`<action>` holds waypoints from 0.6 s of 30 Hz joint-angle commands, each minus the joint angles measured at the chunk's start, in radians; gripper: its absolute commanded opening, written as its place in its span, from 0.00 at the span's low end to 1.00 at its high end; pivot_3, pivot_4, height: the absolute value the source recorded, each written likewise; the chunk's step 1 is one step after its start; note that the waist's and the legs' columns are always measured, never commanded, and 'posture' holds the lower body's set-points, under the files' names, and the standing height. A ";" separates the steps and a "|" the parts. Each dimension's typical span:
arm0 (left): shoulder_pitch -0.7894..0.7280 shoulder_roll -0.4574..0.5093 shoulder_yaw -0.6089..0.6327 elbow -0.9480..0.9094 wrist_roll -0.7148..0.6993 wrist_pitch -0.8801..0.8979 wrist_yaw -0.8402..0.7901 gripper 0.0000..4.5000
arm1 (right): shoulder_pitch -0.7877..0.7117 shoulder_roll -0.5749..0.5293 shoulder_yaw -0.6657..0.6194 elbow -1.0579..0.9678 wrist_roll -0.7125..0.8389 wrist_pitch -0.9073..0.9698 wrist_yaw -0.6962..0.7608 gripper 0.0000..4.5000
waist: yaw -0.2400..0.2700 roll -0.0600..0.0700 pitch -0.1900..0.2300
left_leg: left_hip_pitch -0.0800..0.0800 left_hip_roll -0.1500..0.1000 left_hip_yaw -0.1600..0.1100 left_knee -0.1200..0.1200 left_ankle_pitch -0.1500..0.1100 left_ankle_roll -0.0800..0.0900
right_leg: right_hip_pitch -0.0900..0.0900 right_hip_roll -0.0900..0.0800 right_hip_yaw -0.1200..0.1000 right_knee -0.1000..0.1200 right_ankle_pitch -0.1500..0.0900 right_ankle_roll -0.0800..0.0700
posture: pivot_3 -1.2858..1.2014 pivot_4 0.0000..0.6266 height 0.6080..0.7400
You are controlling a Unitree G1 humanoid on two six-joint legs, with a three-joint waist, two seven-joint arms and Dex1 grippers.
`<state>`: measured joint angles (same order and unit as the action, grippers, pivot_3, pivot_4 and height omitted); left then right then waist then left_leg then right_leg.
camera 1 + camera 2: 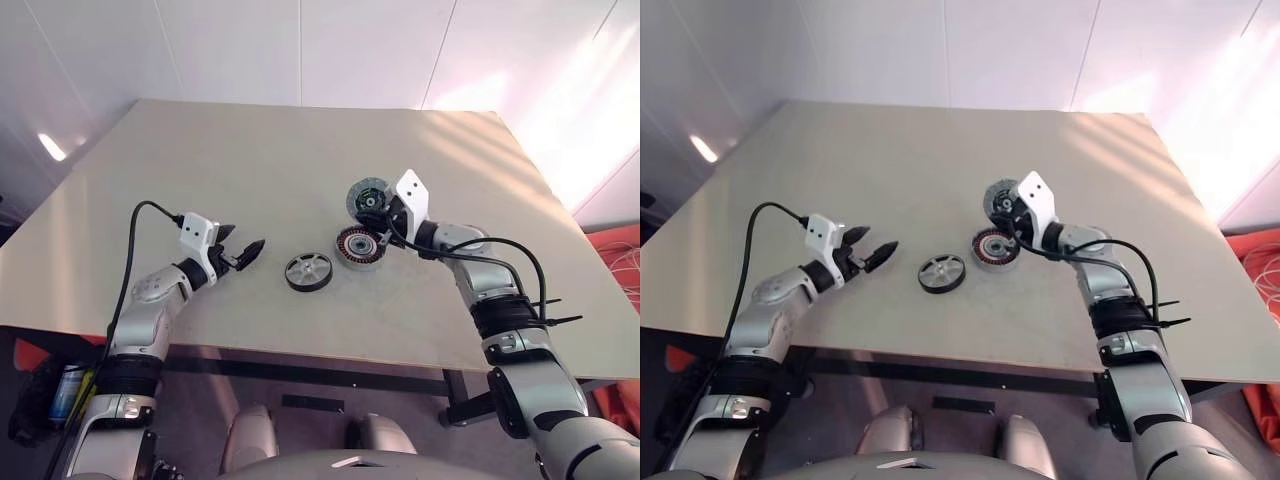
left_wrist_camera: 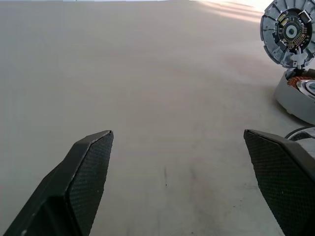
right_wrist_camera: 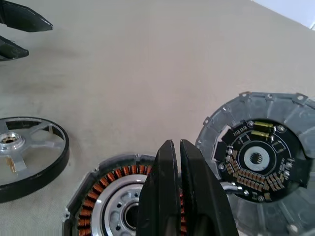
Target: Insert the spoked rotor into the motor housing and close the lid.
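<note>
Spoked rotor (image 1: 308, 271): flat on the counter (image 1: 250, 170), just left of the motor housing, apart from it; cut off at the edge in the right wrist view
Motor housing (image 1: 358, 246): open side up, copper windings showing, its near part hidden behind the right tool's fingers (image 3: 167, 196) in the wrist view
Lid (image 1: 366, 198): tilted up on edge just behind the housing, circuit face visible; whether anything grips it is hard to make out
Right tool (image 1: 383, 237): pressed together, just over the housing's right rim
Left tool (image 1: 243, 253): spread, empty, left of the rotor, well apart from the housing
</note>
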<state>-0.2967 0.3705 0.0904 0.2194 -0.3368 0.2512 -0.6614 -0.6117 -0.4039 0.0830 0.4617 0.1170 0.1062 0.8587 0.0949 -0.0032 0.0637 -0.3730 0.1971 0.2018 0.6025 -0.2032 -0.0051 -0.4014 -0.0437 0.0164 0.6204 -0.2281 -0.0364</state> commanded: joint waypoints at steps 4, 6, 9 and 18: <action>-0.010 0.013 0.031 -0.081 -0.144 0.233 -0.047 1.00 | 0.001 -0.038 -0.033 -0.074 0.018 0.006 -0.008 0.04 | -0.001 0.000 0.000 | 0.000 0.000 0.000 0.000 0.000 0.000 | 0.000 0.000 0.000 0.000 0.000 0.000 | 0.52 0.00 1.00; 0.000 0.033 0.023 -0.103 -0.174 0.341 -0.054 1.00 | 0.004 -0.041 -0.033 -0.081 0.020 0.010 -0.011 0.04 | -0.002 0.000 0.000 | 0.000 0.000 0.000 0.000 0.000 0.000 | 0.000 0.000 0.000 0.000 0.000 0.000 | 0.52 0.00 1.00; 0.004 0.049 0.032 -0.132 -0.230 0.466 -0.065 1.00 | 0.009 -0.041 -0.034 -0.089 0.022 0.014 -0.016 0.04 | -0.002 0.000 0.000 | 0.000 0.000 0.000 0.000 0.000 0.000 | 0.000 0.000 0.000 0.000 0.000 0.000 | 0.52 0.00 1.00; -0.046 0.042 0.076 -0.191 -0.382 0.788 -0.018 1.00 | 0.014 -0.036 -0.031 -0.090 0.024 0.016 -0.021 0.04 | -0.001 0.000 0.000 | 0.000 0.000 0.000 0.000 0.000 0.000 | 0.000 0.000 0.000 0.000 0.000 0.000 | 0.52 0.00 1.00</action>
<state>-0.3160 0.4191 0.1531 0.0669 -0.6763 0.9975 -0.6819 -0.5825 -0.4366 0.0803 0.4139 0.1210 0.1276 0.8426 0.0943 -0.0031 0.0638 -0.3726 0.1966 0.2019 0.6025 -0.2031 -0.0051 -0.4010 -0.0437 0.0165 0.6204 -0.2282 -0.0366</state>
